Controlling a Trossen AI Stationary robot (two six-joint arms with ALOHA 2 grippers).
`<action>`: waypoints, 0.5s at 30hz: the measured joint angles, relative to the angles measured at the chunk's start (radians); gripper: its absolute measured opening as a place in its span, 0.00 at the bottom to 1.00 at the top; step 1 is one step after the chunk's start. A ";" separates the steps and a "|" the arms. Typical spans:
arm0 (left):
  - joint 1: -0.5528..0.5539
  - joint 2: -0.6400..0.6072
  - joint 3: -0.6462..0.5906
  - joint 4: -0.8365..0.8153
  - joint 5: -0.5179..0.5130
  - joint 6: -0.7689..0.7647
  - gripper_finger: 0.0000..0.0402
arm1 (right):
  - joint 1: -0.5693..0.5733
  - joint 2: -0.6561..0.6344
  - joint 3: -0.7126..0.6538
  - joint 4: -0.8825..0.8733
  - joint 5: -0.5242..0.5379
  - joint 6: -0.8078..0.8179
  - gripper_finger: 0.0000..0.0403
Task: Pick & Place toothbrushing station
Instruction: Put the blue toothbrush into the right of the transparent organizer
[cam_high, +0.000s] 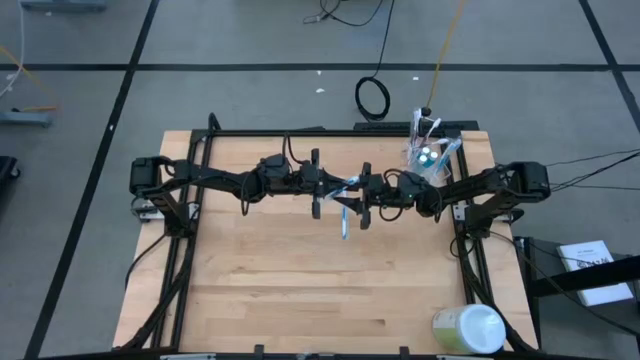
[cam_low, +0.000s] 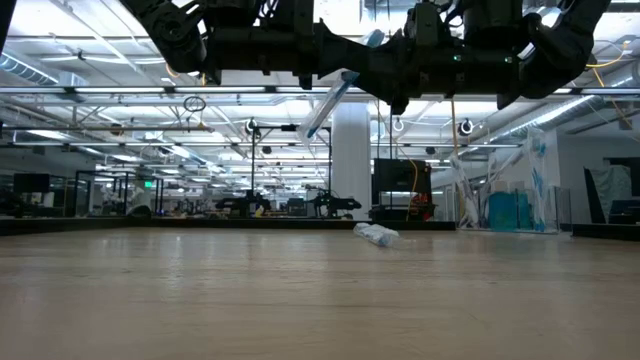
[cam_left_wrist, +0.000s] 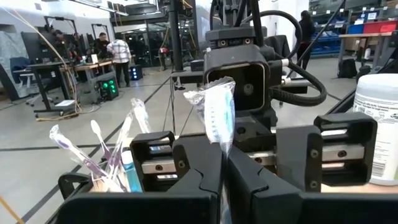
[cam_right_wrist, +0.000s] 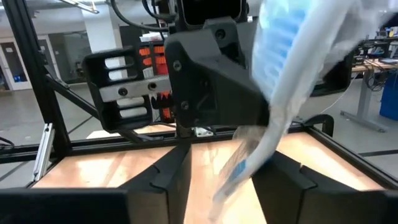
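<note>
Bare wooden table (cam_high: 300, 290), grey tiled floor (cam_high: 250, 40), open workshop behind

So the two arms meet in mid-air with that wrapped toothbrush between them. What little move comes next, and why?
Probably the right gripper closes and the left one lets go. The left gripper is shut on the wrapped toothbrush, while the right one's fingers stand apart around it. Then the right arm could carry it to the clear cup.

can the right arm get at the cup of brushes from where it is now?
Probably not yet. The clear cup sits at the table's back right, beside the right arm, but the right claw points away at mid-table, its fingers around the wrapped toothbrush that the left claw holds.
</note>
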 joint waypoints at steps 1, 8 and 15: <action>0.000 0.000 0.000 0.000 0.000 0.000 0.02 | 0.000 -0.002 0.000 0.000 -0.001 -0.002 0.35; 0.000 0.000 0.000 -0.005 0.003 0.000 0.02 | 0.000 -0.002 0.000 -0.002 0.000 -0.004 0.24; -0.001 0.000 0.000 -0.006 0.007 -0.003 0.01 | -0.001 -0.002 -0.001 -0.006 0.001 -0.003 0.14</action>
